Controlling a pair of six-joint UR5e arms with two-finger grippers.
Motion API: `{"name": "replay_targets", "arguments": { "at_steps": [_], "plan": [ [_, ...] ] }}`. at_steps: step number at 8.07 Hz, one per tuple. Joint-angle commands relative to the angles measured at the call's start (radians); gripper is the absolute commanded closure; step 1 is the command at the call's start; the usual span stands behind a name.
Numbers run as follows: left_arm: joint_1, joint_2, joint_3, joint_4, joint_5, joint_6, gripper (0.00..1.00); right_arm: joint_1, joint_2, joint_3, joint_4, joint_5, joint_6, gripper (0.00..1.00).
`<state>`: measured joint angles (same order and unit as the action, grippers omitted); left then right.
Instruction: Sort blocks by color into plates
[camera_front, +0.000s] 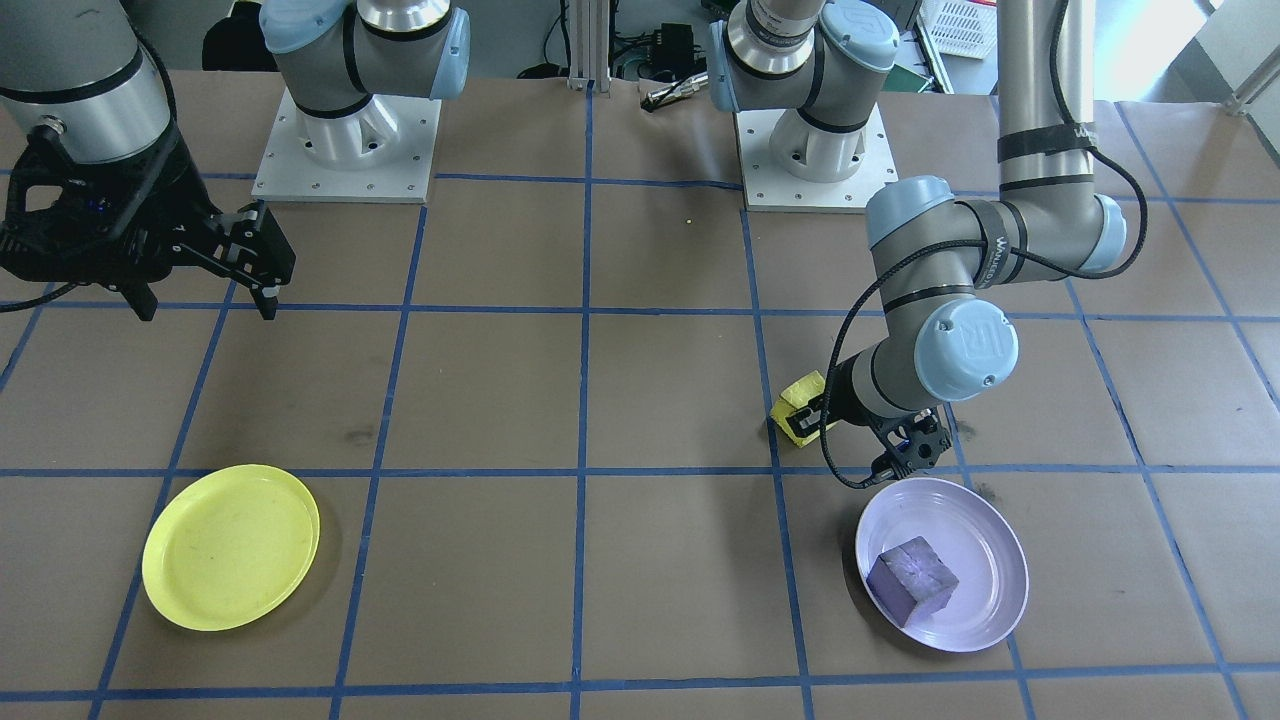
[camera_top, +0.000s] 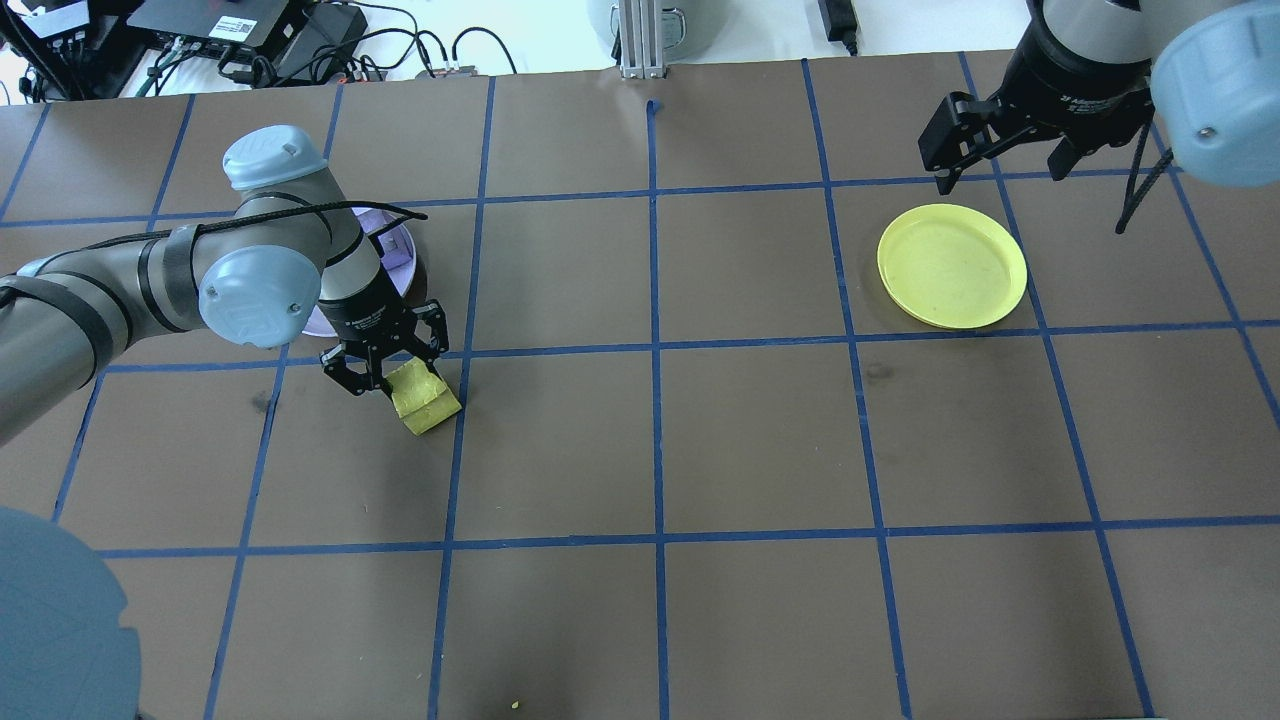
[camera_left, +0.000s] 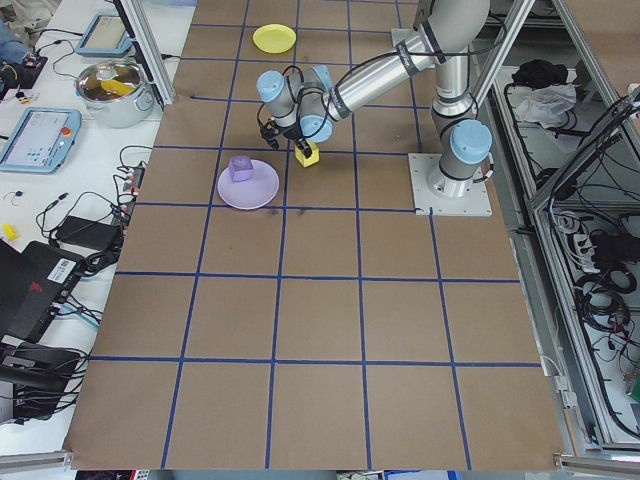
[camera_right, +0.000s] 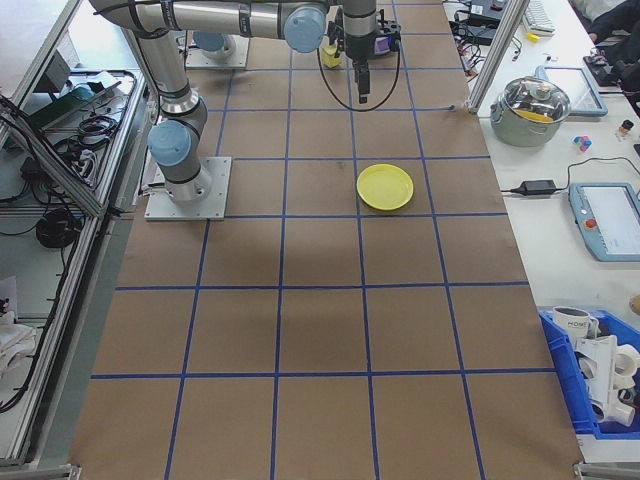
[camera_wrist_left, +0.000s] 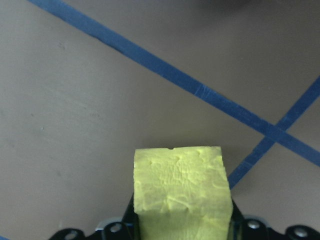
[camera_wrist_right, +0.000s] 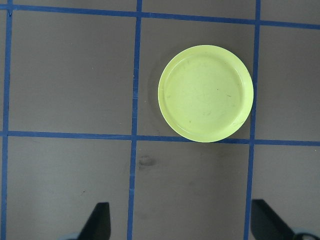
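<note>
Gripping the yellow block (camera_top: 425, 397) with the left gripper (camera_top: 385, 375), jaws clamped on it, low over the counter (camera_top: 760, 440) at left-centre of the overhead view. Block tilted in the grasp, held near one end, most of it sticking out past the jaws; whether a corner touches the counter cannot be told.

Purple block (camera_front: 911, 579) already sitting in the lavender plate (camera_front: 985, 620), lower right of the front-facing view, just beside the left gripper. Yellow plate (camera_top: 952, 265) empty, upper right of the overhead view, well apart from the yellow block. Right gripper (camera_top: 1005, 145) hovering above the far edge of that plate, jaws apart, holding nothing.

Risks, judged:
- Off-centre, tilted grasp: block likely to pivot or slip out during a long carry.
- If kept low, dragging a corner across the paper, twisting the block in the jaws.
- Lavender plate rim directly behind the wrist: swinging or backing up could clip it and shift plate plus purple block.
- Long reach across centre toward the right arm: collision possible unless that arm gives way or a hand-over happens.
- Dropping from height: rough cube may bounce off the shallow yellow plate.

Room: wide bare counter between the plates, grid tape only. Free path through the middle of the overhead view; tightest spot at the lavender plate.
</note>
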<state>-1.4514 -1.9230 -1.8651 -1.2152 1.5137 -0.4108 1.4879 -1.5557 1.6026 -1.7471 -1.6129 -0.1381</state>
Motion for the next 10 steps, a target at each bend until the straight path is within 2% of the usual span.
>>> {"name": "replay_targets", "arguments": {
  "at_steps": [1, 3, 6, 7, 8, 10],
  "plan": [
    [-0.01, 0.012, 0.003, -0.006, -0.003, -0.014, 0.51, 0.0, 0.0, -0.001, 0.0, -0.001, 0.0, 0.0],
    [-0.11, 0.038, 0.027, -0.021, -0.016, -0.013, 0.5, 0.0, 0.0, -0.001, 0.001, -0.001, 0.0, 0.0],
    [-0.275, 0.093, 0.101, -0.061, -0.122, -0.041, 0.49, 0.0, 0.0, -0.001, -0.006, -0.001, 0.0, 0.0],
    [-0.317, 0.116, 0.137, -0.094, -0.191, -0.075, 0.49, 0.0, -0.001, -0.001, -0.006, -0.001, 0.0, 0.0],
    [-0.358, 0.119, 0.177, -0.13, -0.199, -0.075, 0.49, 0.0, 0.0, -0.001, -0.008, -0.002, 0.0, 0.0],
    [-0.437, 0.116, 0.189, -0.136, -0.191, -0.08, 0.49, 0.0, 0.0, -0.001, -0.011, -0.002, 0.0, 0.0]
  ]
}}
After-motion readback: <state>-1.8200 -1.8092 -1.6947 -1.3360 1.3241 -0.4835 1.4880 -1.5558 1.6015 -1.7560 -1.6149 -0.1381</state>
